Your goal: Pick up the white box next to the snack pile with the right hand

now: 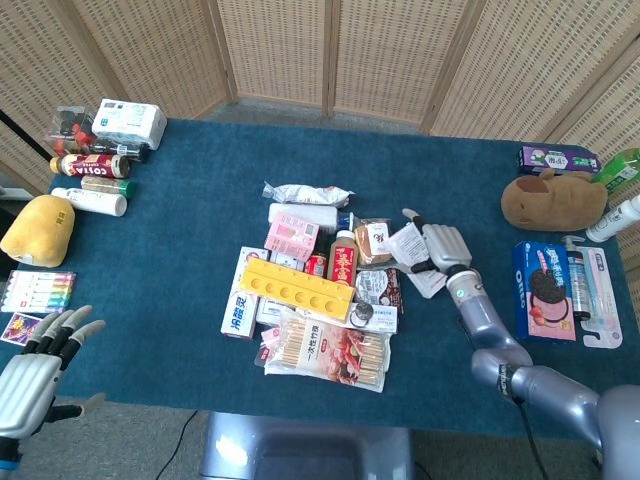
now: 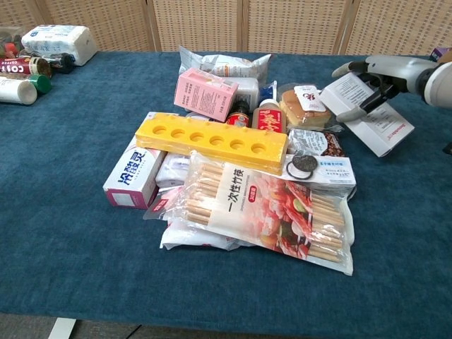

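Observation:
The white box (image 1: 412, 251) (image 2: 369, 113) sits at the right edge of the snack pile, tilted, its upper end off the bun (image 2: 302, 104). My right hand (image 1: 443, 246) (image 2: 375, 73) grips that upper end, fingers curled over the top and thumb across the near face. The pile holds a yellow holed tray (image 1: 297, 289) (image 2: 212, 140), a chopsticks pack (image 2: 268, 212) and a pink box (image 2: 205, 94). My left hand (image 1: 36, 364) hovers off the table's near left corner, fingers spread and holding nothing; the chest view does not show it.
To the right of the hand lie an Oreo pack (image 1: 541, 291), a toothbrush pack (image 1: 594, 295) and a brown plush (image 1: 553, 200). On the left are bottles (image 1: 90, 200), a yellow plush (image 1: 38, 230), markers (image 1: 38, 293) and a white carton (image 1: 130, 122).

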`<state>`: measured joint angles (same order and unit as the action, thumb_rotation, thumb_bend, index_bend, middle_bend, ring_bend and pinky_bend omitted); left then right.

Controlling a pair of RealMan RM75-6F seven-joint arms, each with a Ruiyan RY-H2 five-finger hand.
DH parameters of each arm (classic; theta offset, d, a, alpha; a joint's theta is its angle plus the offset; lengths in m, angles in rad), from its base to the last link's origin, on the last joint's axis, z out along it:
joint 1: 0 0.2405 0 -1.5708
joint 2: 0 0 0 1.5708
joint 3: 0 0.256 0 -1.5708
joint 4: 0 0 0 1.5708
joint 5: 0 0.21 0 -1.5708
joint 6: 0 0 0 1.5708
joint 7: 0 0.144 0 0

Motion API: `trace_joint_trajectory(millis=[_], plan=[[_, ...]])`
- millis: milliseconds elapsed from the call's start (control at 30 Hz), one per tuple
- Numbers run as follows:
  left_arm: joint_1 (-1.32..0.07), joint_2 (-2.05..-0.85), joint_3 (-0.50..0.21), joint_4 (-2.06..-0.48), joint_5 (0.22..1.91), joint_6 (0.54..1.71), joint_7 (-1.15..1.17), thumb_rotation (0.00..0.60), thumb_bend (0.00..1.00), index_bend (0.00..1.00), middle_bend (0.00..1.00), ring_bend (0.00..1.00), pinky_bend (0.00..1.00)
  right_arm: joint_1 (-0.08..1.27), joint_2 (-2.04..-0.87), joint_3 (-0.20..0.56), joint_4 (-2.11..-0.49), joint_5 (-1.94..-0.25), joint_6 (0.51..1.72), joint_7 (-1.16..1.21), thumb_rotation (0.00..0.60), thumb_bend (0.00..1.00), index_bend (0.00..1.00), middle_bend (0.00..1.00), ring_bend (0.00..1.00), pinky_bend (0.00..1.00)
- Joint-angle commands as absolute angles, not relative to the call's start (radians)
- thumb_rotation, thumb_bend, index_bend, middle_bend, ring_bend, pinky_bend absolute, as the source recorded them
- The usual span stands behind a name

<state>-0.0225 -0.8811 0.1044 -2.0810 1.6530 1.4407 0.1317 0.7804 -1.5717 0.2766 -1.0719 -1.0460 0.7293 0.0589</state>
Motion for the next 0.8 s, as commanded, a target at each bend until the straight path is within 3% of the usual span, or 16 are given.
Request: trace_joint_trajectory(millis=[33, 500, 800], plan=[[-0.025, -0.884, 0.103, -2.080, 1.651, 1.436, 0.131, 0.600, 0.14, 0.17, 0.00, 0.00, 0.00, 0.757, -1.536, 0.282, -1.119, -1.055, 0.772, 0.056, 0.600, 0.25, 0.14, 0.55, 0.85, 0.91], [-0.036, -0.898, 0.106, -2.077, 1.670, 1.420, 0.129, 0.600, 0.14, 0.17, 0.00, 0.00, 0.00, 0.662, -1.281, 0.367, -1.538, -1.084, 0.986, 0.044, 0.600, 0.24, 0.13, 0.54, 0.85, 0.91], [-0.032, -0.889, 0.105, -2.068, 1.684, 1.439, 0.109, 0.600, 0.14, 0.17, 0.00, 0.00, 0.00, 0.655, -1.220, 0.397, -1.671, -1.081, 1.045, 0.016, 0.600, 0.23, 0.13, 0.54, 0.85, 0.91]])
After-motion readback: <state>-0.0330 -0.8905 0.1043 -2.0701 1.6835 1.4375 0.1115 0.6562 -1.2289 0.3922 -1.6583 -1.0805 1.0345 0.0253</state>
